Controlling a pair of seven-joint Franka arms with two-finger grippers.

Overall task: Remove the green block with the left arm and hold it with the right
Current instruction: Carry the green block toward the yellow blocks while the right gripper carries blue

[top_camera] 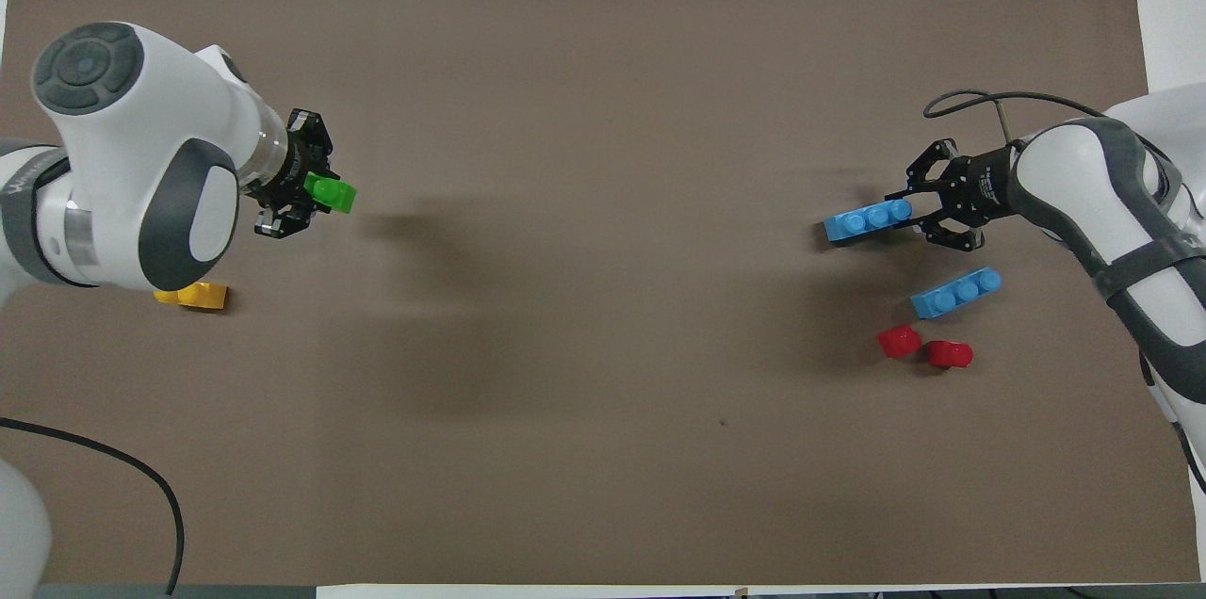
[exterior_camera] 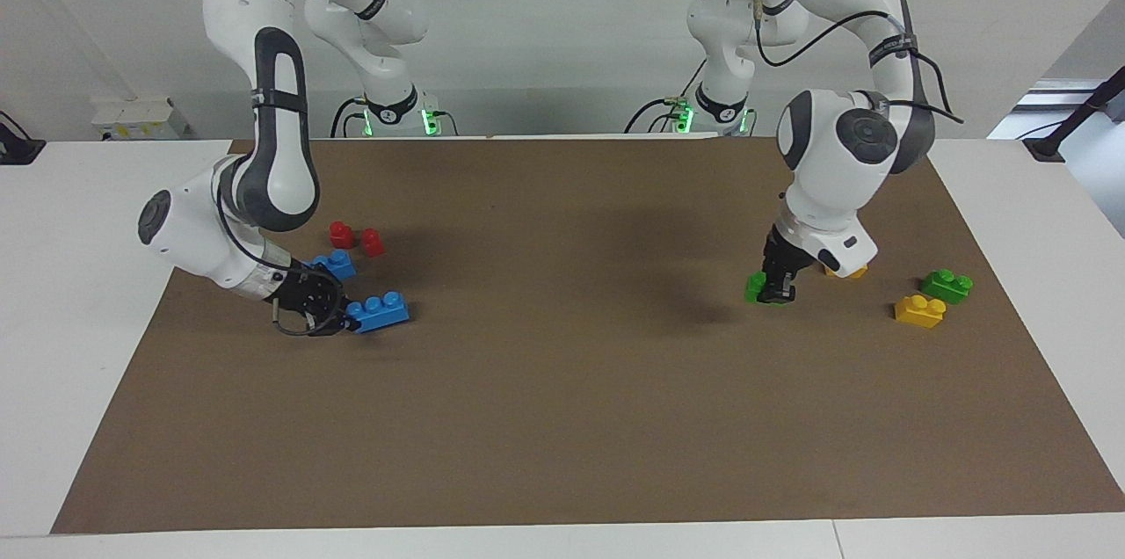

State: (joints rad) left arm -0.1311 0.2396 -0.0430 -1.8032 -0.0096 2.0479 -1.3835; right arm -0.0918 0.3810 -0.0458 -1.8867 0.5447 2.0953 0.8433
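- We see the green block (exterior_camera: 756, 286) clamped in the left gripper (exterior_camera: 777, 292), low over the brown surface (exterior_camera: 562, 418) at the left arm's end.
- A yellow block (exterior_camera: 919, 310) and a second green one (exterior_camera: 947, 284) lie nearby.
- At the other end, the right gripper (exterior_camera: 338, 320) grips one end of a blue block (exterior_camera: 378, 312), near another blue block (top_camera: 956, 291) and two red pieces (exterior_camera: 356, 237).

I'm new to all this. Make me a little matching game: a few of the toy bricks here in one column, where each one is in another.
Things:
1. green block
2. blue brick
3. two red pieces
4. other blue brick

Places:
A. lying free on the mat beside the red pieces
B. in the right gripper
C. in the left gripper
D. on the mat, nearer the robots than both blue bricks

Pairs: 1-C, 2-B, 3-D, 4-A
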